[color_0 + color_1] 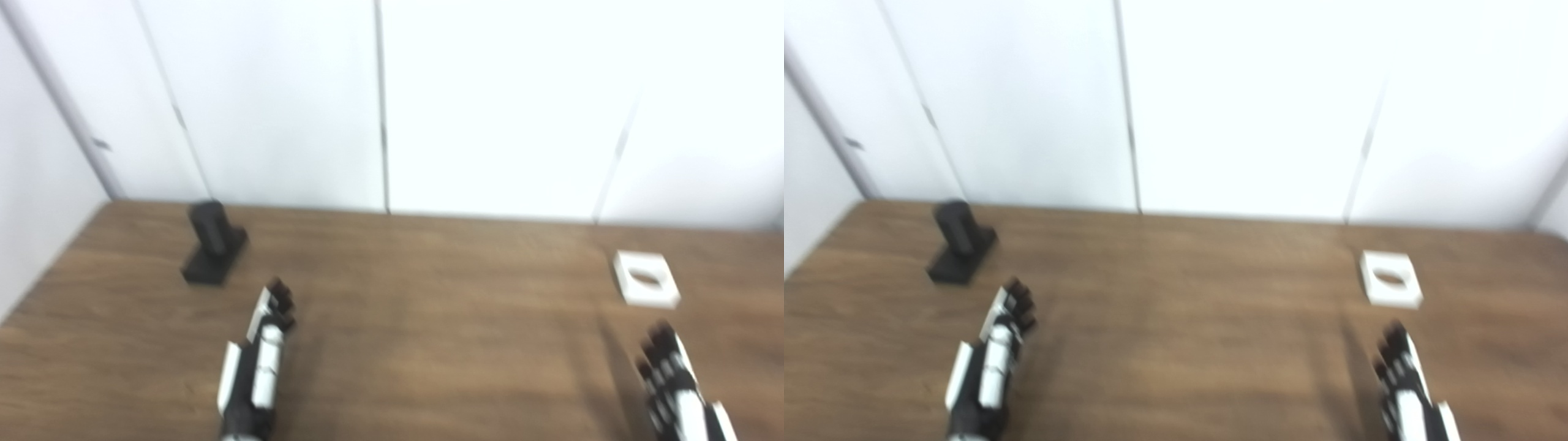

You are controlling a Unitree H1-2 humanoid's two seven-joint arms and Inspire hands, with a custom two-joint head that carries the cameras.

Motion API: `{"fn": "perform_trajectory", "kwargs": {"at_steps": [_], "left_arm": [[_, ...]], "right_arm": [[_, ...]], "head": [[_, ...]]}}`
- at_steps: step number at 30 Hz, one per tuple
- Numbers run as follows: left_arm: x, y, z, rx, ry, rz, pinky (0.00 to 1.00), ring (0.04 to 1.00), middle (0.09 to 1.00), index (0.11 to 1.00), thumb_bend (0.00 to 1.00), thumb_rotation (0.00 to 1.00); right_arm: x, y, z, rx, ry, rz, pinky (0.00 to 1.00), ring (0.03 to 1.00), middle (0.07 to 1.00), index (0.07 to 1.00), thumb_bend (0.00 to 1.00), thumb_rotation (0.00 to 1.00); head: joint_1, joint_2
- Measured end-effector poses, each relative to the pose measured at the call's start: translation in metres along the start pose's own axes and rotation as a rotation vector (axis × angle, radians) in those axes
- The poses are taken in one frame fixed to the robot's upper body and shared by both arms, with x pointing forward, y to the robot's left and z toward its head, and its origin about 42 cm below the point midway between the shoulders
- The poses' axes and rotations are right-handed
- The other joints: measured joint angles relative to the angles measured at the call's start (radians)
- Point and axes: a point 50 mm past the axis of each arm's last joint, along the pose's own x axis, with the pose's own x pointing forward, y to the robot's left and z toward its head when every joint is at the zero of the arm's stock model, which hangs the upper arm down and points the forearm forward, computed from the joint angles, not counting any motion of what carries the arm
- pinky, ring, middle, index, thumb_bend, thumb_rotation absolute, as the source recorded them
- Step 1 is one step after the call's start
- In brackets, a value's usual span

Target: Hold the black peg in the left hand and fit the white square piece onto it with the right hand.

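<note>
L fingers (278,300) near black peg (211,242), R fingers (658,352) near white square piece (646,278)

Blurry. Peg (960,242) upright on table (1176,343), far left. White square (1390,278) flat, far right. Left hand (989,361) near peg, empty, apart. Right hand (1405,386) just below square, empty, fingers extended.

Left hand (260,349) is hovering low, fingers stretched forward and close together, holding nothing. Right hand (674,383) is reaching in from the bottom corner, fingers extended and slightly spread, also gripping nothing.
</note>
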Motion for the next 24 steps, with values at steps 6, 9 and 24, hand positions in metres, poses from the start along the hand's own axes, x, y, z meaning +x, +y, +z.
{"fn": "perform_trajectory", "kwargs": {"at_steps": [6,9,24], "left_arm": [[-0.001,-0.005,0.000,0.003,0.002,-0.002,0.91,0.943,0.957,0.959,0.41,0.90],[-0.001,-0.008,-0.003,-0.001,0.010,-0.008,0.89,0.919,0.941,0.944,0.40,0.86],[-0.002,-0.014,-0.009,0.000,0.026,-0.011,0.83,0.894,0.917,0.908,0.42,0.79]], "right_arm": [[0.001,-0.002,0.000,0.026,-0.001,0.008,1.00,1.000,1.000,1.000,0.51,1.00],[0.001,-0.002,0.000,0.026,-0.003,0.013,1.00,1.000,1.000,1.000,0.52,1.00],[0.005,-0.011,0.000,0.014,-0.036,0.021,0.99,0.982,0.971,0.977,0.63,0.95]], "head": [[0.052,-0.031],[0.065,-0.038],[0.166,-0.035]]}}
